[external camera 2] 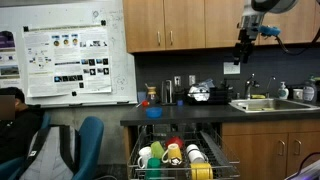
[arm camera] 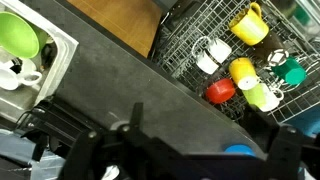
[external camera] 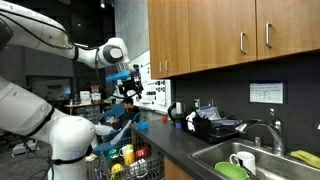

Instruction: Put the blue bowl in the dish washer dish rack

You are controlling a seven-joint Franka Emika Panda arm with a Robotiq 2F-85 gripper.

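Observation:
The blue bowl [external camera 2: 153, 112] sits on the dark counter near its end, above the pulled-out dish washer dish rack [external camera 2: 180, 160]. It also shows in an exterior view [external camera: 141, 126] and, partly hidden behind my fingers, in the wrist view [arm camera: 238, 152]. The rack [arm camera: 225, 60] holds yellow, green, red and white dishware. My gripper [external camera 2: 246, 42] hangs high above the counter near the upper cabinets, far from the bowl. In the wrist view the gripper [arm camera: 205, 145] is open and empty.
A sink [external camera: 262, 150] holds a green bowl [arm camera: 18, 35] and a white mug [arm camera: 22, 72]. A dark drainer with black items [external camera 2: 210, 95] stands on the counter beside a tap [external camera: 272, 130]. Wooden cabinets [external camera: 230, 35] hang above. A person sits at the left [external camera 2: 12, 110].

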